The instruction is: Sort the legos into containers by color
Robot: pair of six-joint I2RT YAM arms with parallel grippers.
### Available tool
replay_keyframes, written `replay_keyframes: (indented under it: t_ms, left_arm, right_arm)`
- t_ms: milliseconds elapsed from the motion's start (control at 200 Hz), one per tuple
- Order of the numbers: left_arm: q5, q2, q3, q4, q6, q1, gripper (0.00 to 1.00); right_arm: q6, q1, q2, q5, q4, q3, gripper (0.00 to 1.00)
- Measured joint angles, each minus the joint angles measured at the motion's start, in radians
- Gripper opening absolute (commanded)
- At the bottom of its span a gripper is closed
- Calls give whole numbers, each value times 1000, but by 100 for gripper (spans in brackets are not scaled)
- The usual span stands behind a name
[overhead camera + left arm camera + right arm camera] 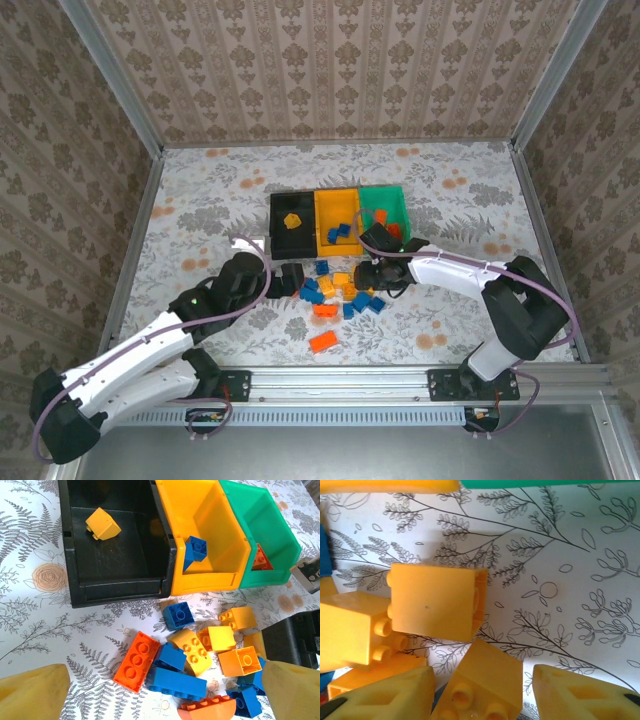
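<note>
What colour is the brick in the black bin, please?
Yellow brick, best in the left wrist view.

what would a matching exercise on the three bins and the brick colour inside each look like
Bins:
1. black bin
2. yellow bin
3. green bin

Inside it:
a. blue brick
b. orange brick
c. yellow brick

Pairs: 1-c, 2-a, 3-b
</note>
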Motion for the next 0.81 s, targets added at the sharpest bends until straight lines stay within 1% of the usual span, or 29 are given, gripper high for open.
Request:
replay_keyframes:
  t_ms: [95, 160, 225, 360, 520, 595, 690, 805]
  left_arm:
    - [-2, -1, -2, 0, 0, 6, 100]
    - [-2, -3, -2, 0, 0, 12, 100]
    - [-5, -7, -2, 0, 0, 15, 100]
    - [-5, -14, -2, -2, 0, 26, 100]
    - [-6, -31, -16, -17, 0, 37, 100]
    - [-6, -51, -32, -35, -1, 47, 100]
    - [-9, -86, -52, -62, -10, 58, 100]
    - [-12, -149, -72, -98, -24, 65, 100]
  right_arm:
    - [1, 0, 0, 14, -6, 0, 41]
    - [4, 0, -6, 20, -6, -1, 39]
    - [2, 0, -16, 27, -11, -7, 36]
    - [-2, 0, -48, 35, -34, -10, 34]
    - [-16, 2, -124, 36, -85, 6, 32]
    - [-32, 8, -142, 35, -116, 55, 32]
    - [-52, 33, -138, 33, -134, 156, 31]
    - [-78, 81, -60, 20, -132, 338, 31]
